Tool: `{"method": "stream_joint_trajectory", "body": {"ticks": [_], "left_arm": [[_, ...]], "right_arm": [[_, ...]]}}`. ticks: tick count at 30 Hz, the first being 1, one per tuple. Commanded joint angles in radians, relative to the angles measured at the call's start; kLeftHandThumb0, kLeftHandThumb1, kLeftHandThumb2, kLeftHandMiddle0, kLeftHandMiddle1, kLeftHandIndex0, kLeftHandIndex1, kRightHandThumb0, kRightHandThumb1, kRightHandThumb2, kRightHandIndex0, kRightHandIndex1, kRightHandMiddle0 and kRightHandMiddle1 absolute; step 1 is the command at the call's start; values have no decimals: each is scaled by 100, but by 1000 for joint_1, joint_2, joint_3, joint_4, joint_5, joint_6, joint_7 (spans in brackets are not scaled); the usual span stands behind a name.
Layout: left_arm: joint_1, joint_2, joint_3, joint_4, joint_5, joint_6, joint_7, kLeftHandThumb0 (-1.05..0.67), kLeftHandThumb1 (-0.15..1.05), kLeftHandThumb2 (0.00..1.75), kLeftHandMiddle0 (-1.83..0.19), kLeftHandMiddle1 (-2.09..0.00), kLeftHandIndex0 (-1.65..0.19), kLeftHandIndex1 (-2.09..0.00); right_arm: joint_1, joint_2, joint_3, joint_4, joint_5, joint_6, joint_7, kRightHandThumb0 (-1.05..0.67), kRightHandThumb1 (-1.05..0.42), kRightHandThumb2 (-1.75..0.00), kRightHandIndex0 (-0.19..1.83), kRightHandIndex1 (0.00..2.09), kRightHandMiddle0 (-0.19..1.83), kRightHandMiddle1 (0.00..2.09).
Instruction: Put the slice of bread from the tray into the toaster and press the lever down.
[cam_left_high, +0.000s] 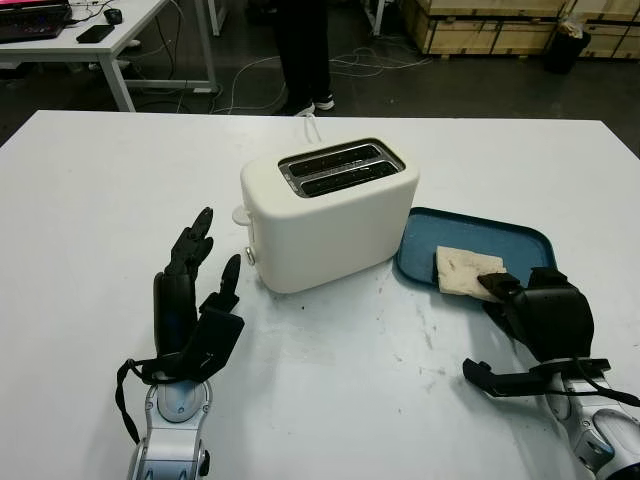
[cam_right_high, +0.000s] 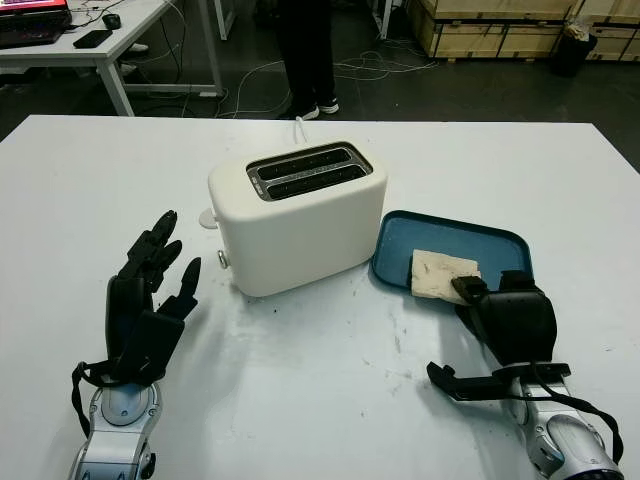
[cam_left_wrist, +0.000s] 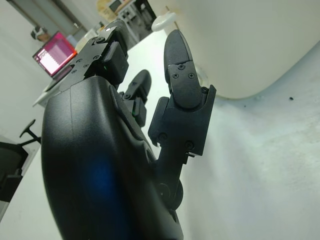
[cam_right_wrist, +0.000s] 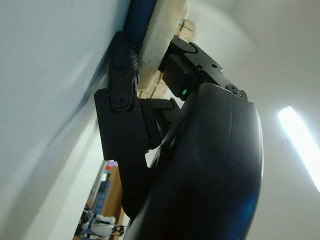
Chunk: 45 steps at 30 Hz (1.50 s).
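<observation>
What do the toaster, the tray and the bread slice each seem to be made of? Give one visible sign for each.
Toaster: probably cream plastic, smooth with a soft sheen; metal-looking slot rims. Tray: likely blue plastic, matte, with a moulded raised rim. Bread slice: pale, porous-looking crumb, possibly foam.

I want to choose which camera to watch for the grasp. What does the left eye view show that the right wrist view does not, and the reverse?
Left eye view adds: the white toaster with two empty slots, its lever, the open left robot hand raised beside it, and a person's legs behind the table.
Right wrist view adds: a ceiling light.
Both share: the right robot hand at the bread slice, the blue tray, the white table.
</observation>
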Motion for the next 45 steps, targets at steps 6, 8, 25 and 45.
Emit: {"method": "stream_joint_trajectory", "body": {"ticks": [6,8,25,45], "left_arm": [[-3,-4,-4,-2,8,-1,4,-57,92,46,-28,-40,-37,0],[-3,-1,-6,2,12,-8,6,-56,92,46,-28,-40,-37,0],[-2,-10,-14,5,19,-2,13,-56,92,47,-27,-42,-36,0],[-14,-18,-20,17,22,-9,30,-57,92,46,-25,-43,-36,0]], "right_arm": [[-7,-20,-33,-43,51,-82,-68,-41,-92,-26,56,168,73,103],[-18,-25,-51,-51,71,-106,-77,-41,-92,-25,54,173,57,134],[-60,-69,-115,-133,111,-150,23,-44,-92,-29,56,175,43,160],[-65,-67,-164,-167,225,-179,212,-42,-92,-31,59,175,45,156]]}}
